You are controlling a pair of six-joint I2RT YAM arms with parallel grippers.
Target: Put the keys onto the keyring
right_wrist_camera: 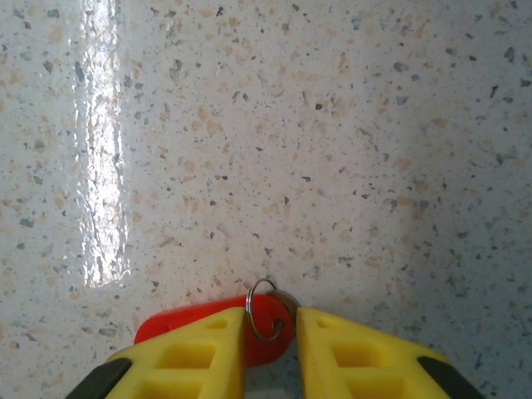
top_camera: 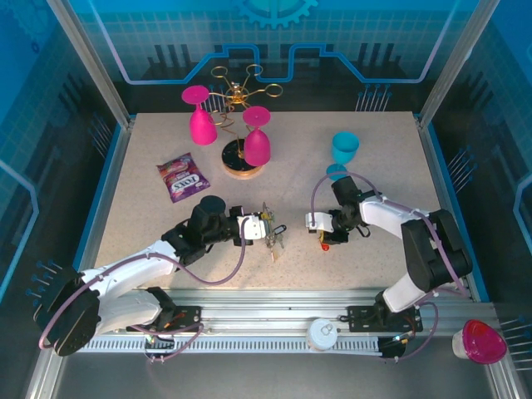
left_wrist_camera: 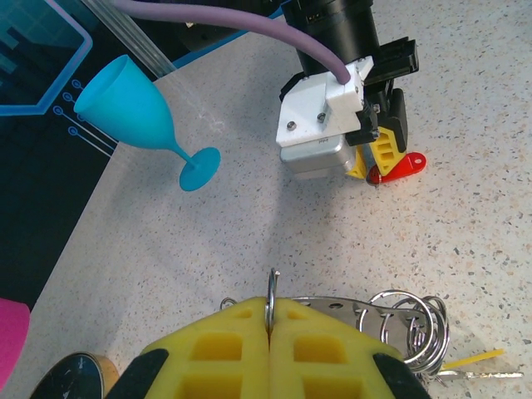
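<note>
Starting left of the wooden stand base, a purple snack packet lies flat on the table. Nearer than the stand base and slightly to its right, the left gripper has its yellow fingers pressed together on the keyring. The keyring is a thin wire loop standing on edge out of the pinch. Just right of that pinch is a cluster of silvery rings and keys, one with a yellow tag; whether they are threaded on the loop I cannot tell. Farther right of the stand base, the right gripper points down at the table with its jaws a little spread over a red-tagged key. The key's small ring sits in the gap, and one finger overlaps the tag. A blue glass is right of the stand base, toward the far edge.
</note>
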